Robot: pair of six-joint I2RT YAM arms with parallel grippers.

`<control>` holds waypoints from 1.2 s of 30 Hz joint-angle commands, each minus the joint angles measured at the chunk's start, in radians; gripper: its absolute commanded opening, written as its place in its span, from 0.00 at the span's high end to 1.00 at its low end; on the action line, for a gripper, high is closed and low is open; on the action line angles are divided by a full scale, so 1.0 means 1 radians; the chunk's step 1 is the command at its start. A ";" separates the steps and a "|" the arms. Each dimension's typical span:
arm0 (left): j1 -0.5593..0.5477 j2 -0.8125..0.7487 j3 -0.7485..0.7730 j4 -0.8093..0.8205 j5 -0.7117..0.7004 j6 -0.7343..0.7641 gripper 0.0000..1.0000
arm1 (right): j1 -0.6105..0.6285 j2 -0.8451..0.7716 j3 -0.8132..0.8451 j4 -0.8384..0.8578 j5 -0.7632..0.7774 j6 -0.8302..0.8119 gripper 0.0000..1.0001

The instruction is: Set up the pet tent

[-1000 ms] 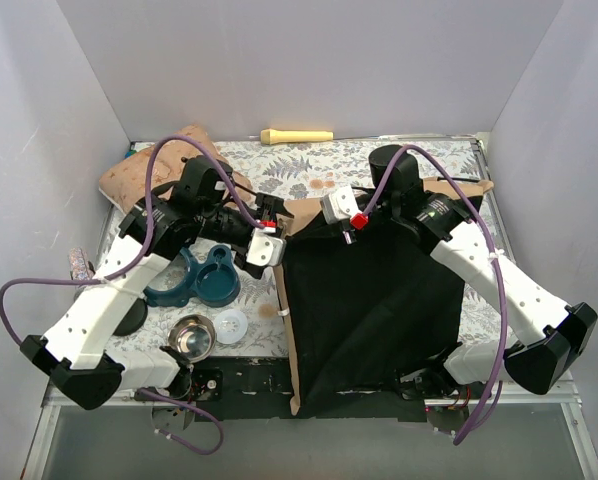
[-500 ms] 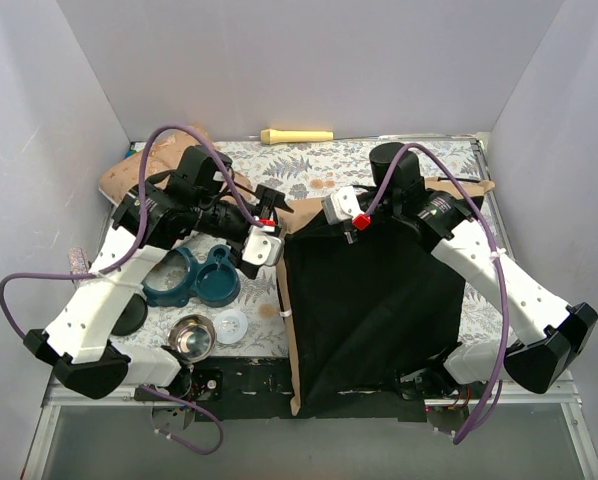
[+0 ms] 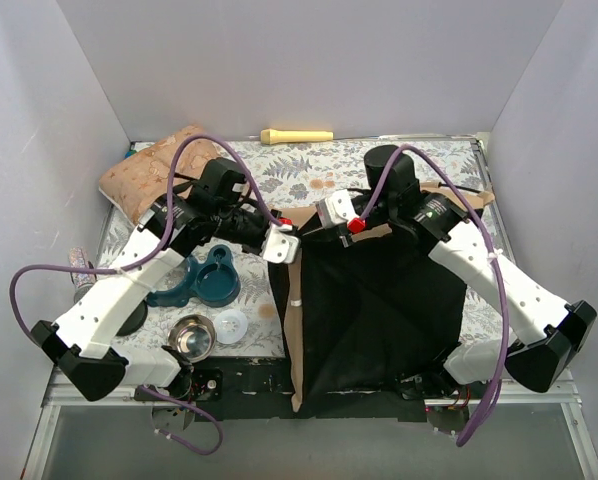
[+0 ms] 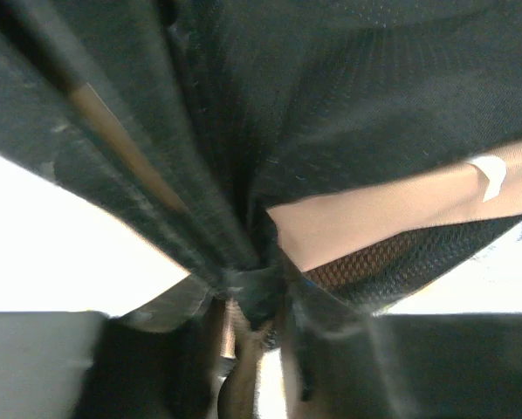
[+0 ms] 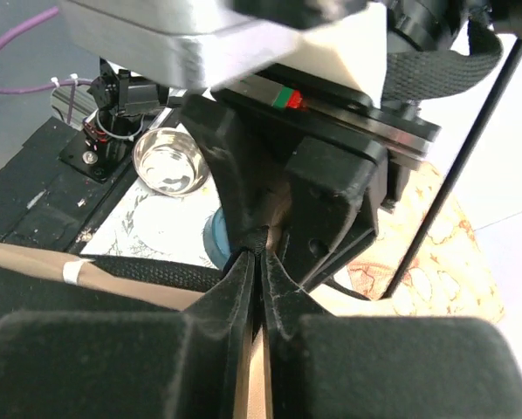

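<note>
The pet tent (image 3: 379,300) is held up at centre right, a tan shell with a large black mesh panel facing up and a thin black pole (image 3: 449,186) at its far edge. Both grippers meet at its far left corner. My left gripper (image 3: 295,238) is shut on bunched black trim and mesh (image 4: 374,96), which fills the left wrist view around the grip (image 4: 257,301). My right gripper (image 3: 315,228) pinches the tan edge (image 5: 17,262) between its pads (image 5: 259,249), tip to tip with the left gripper's fingers (image 5: 331,201).
A beige-pink patterned cushion (image 3: 149,175) lies at the far left and a yellow cylinder (image 3: 297,135) by the back wall. Left of the tent are a teal double bowl holder (image 3: 204,280), a steel bowl (image 3: 192,337) and a white lid (image 3: 231,325).
My left arm moved slightly at the tent's far left corner, and its jaws closed on the fabric. The tent's left edge shifted slightly. The right arm barely moved.
</note>
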 commanded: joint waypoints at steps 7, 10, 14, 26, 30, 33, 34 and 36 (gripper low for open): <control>-0.001 -0.166 -0.202 0.322 -0.140 -0.491 1.00 | 0.012 -0.116 0.047 0.243 0.470 0.281 0.39; -0.002 -0.167 -0.222 0.391 -0.197 -0.705 1.00 | 0.010 -0.133 0.084 0.194 0.553 0.309 0.33; 0.001 -0.180 -0.274 0.496 -0.304 -0.985 1.00 | 0.012 -0.142 0.118 0.107 0.650 0.376 0.33; 0.042 -0.200 -0.313 0.678 -0.385 -1.416 1.00 | 0.012 -0.177 0.110 -0.114 0.676 0.487 0.34; 0.041 -0.187 -0.314 0.705 -0.375 -1.471 1.00 | 0.013 -0.105 0.132 -0.176 0.728 0.495 0.29; 0.039 -0.195 -0.340 0.740 -0.355 -1.500 1.00 | 0.012 -0.044 0.161 -0.206 0.776 0.464 0.26; 0.039 -0.200 -0.351 0.757 -0.353 -1.503 1.00 | 0.010 -0.033 0.156 -0.199 0.773 0.449 0.25; 0.038 -0.207 -0.362 0.783 -0.333 -1.500 1.00 | 0.013 -0.028 0.135 -0.168 0.733 0.420 0.24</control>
